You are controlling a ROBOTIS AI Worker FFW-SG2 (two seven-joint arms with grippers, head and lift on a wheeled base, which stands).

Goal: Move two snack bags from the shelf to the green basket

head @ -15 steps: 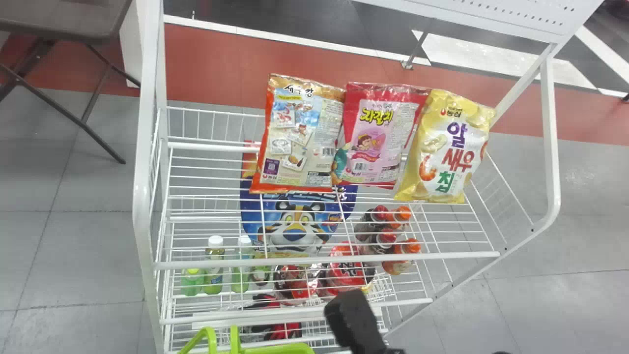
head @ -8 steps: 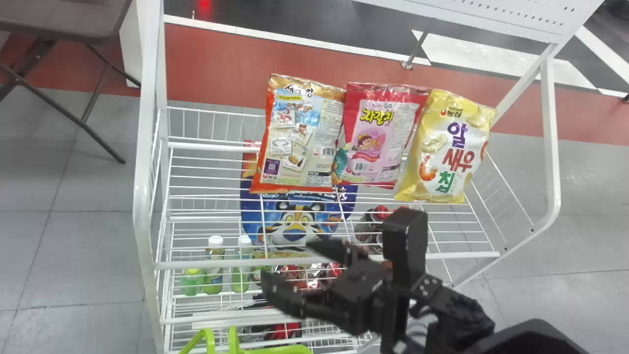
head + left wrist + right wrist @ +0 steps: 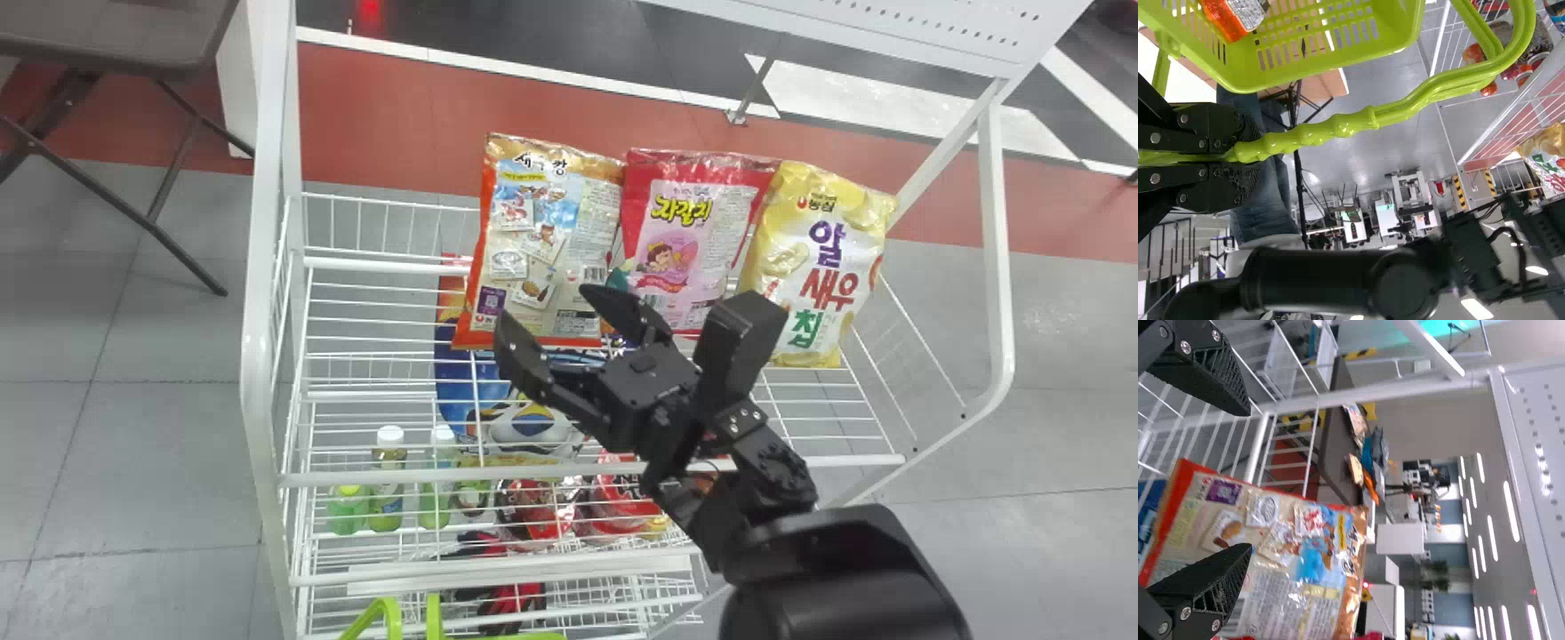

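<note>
At the lower end of the orange snack bag (image 3: 542, 240): right gripper (image 3: 542, 311), fingers spread wide; contact with the bag, cannot tell. At the handle (image 3: 1338, 128) of a green basket (image 3: 1321, 65): left gripper (image 3: 1245, 157), pressed together on that handle. Under the right gripper, by order of surface: white wire shelf (image 3: 444, 473), upper level, bearing three snack bags side by side, orange at left, pink-red (image 3: 685, 231) in the middle, yellow (image 3: 831, 240) at right, tilted. On the levels below, seen through the wires: blue pouch with a tiger face (image 3: 462, 391); green bottles (image 3: 387, 498), upright; red packets (image 3: 538, 511); red-and-black gloves (image 3: 511, 600), lowest. Inside the green basket: orange-and-white packet (image 3: 1238, 13), cut off by the view's edge. Behind the shelf: grey tiled floor (image 3: 133, 462), red floor band (image 3: 373, 116), then dark and white areas. Well apart, left: folding table (image 3: 107, 36). Farther off, in the right wrist view: dark tabletop (image 3: 1338, 447) with assorted packages (image 3: 1358, 420), long ceiling lights (image 3: 1510, 510).
</note>
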